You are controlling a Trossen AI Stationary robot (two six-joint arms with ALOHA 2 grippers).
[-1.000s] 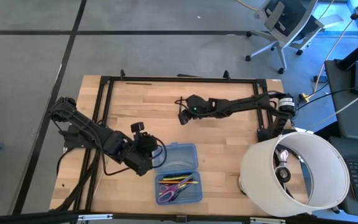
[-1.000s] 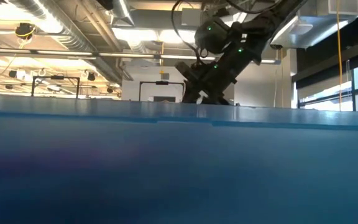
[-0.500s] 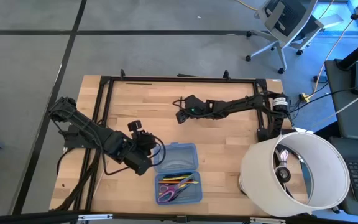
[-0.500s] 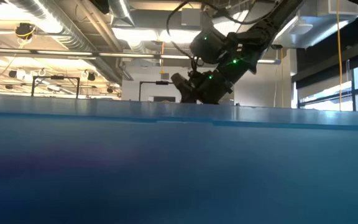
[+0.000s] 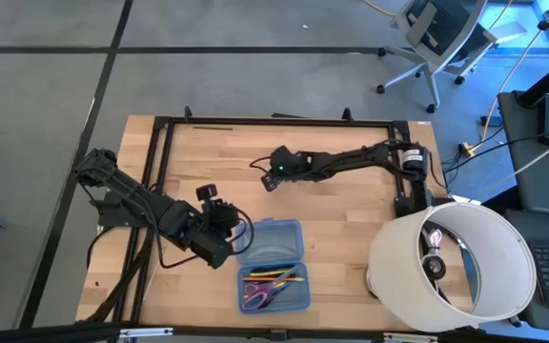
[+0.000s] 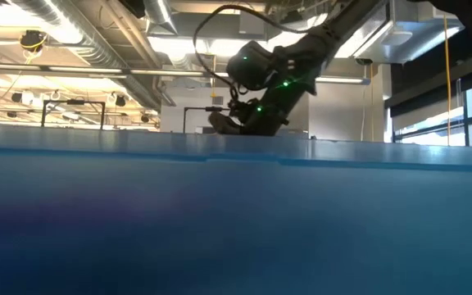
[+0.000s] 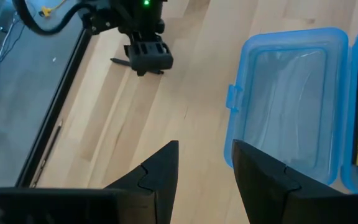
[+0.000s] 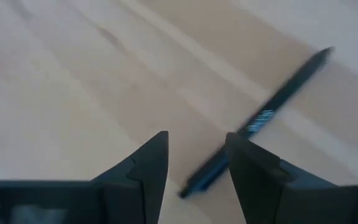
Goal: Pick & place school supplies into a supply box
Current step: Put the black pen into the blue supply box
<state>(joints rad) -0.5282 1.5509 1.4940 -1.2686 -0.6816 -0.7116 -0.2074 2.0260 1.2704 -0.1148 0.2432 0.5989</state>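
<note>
The supply box lies open near the table's near edge. Its empty lid half (image 5: 268, 237) (image 7: 284, 102) is the farther one. The near half (image 5: 274, 289) holds pencils, pens and purple scissors. One black pen (image 8: 260, 118) (image 5: 257, 164) lies flat on the wood in mid-table. My right gripper (image 5: 268, 177) (image 8: 196, 165) is open and low over it, its fingers standing either side of the pen's near end. My left gripper (image 5: 229, 229) (image 7: 204, 165) is open and hovers just left of the lid half. In the low view the box's blue wall (image 6: 236, 221) fills the lower picture.
A large white drum (image 5: 451, 262) stands at the table's right near corner. Black frame rails (image 5: 160, 143) run along the left and far edges. A thin dark stick (image 5: 212, 127) lies by the far rail. Bare wood lies between the two grippers.
My right gripper has moved toward the table's left and sunk lower, with the arm tipping closer to level, and has come over the black pen. The left arm and the box have kept still.
</note>
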